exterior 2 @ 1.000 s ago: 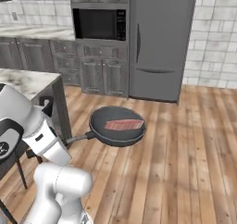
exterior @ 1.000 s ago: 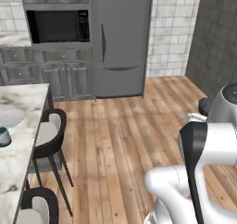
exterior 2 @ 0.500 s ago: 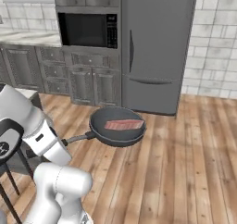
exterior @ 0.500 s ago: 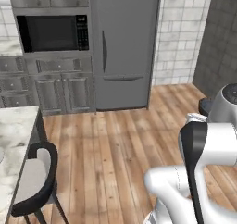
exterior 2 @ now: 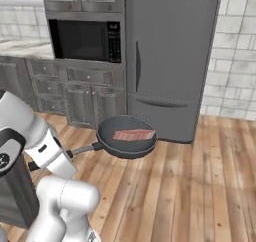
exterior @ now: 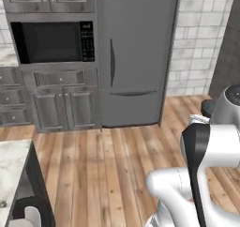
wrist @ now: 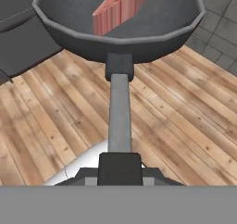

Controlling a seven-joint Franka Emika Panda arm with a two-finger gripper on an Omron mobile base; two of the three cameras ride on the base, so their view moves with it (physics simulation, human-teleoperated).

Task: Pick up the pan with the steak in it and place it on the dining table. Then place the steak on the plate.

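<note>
**Pan carried in the air, steak inside**

We see the tool (wrist: 119,165) closed on the end of the pan's long handle. The pan (exterior 2: 126,142) extends straight out ahead of the tool, held level above the wooden floor (exterior 2: 200,186) and touching nothing else. The steak (exterior 2: 133,135) lies flat on the pan's bottom, at the far end from the tool. Behind the pan stand the grey refrigerator (exterior 2: 170,61) and the built-in microwave (exterior 2: 87,40). In the left base view, a corner of the marble tabletop (exterior: 10,170) sits at the lower left, well apart from the arm.
</note>
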